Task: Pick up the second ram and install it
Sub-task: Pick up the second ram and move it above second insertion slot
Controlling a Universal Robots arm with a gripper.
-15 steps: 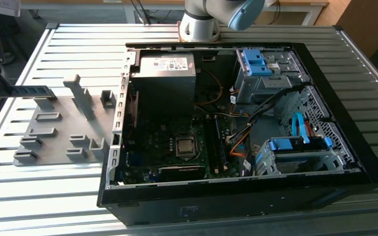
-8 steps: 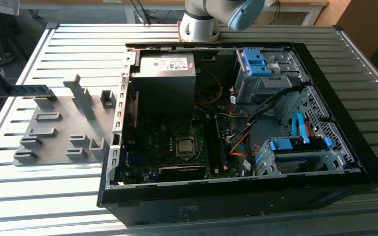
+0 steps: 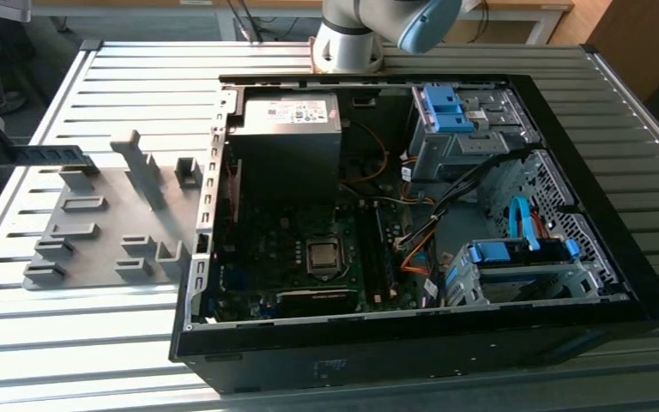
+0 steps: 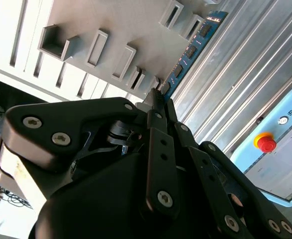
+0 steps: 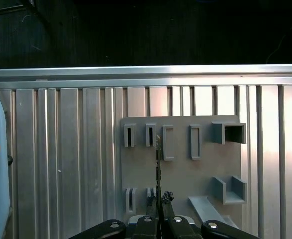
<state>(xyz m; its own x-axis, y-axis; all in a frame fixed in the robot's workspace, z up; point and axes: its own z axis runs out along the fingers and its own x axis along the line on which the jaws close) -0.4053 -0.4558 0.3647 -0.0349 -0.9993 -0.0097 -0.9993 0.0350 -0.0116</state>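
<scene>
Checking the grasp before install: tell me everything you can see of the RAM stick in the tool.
The second ram is a long, thin blue circuit board with a row of dark chips on one face. The tool is shut near the middle of it; the board juts out on both sides of the fingertips, along the slots of the gray holder plate, above the slatted table. Whether it clears those slots I cannot tell.

The table (image 3: 112, 77) is bare ribbed metal, silvery and pretty shiny where the light hits it. The holder plate (image 3: 106, 227) on it looks like smooth matt gray plastic. The second ram (image 4: 191, 50) is a glossy blue board with dull dark chips. The gripper (image 4: 158, 97) is black, mostly matt, with bright metal screws. The computer case (image 3: 421, 360) is black with a slight sheen, and its latches (image 3: 442, 107) are blue plastic.
</scene>
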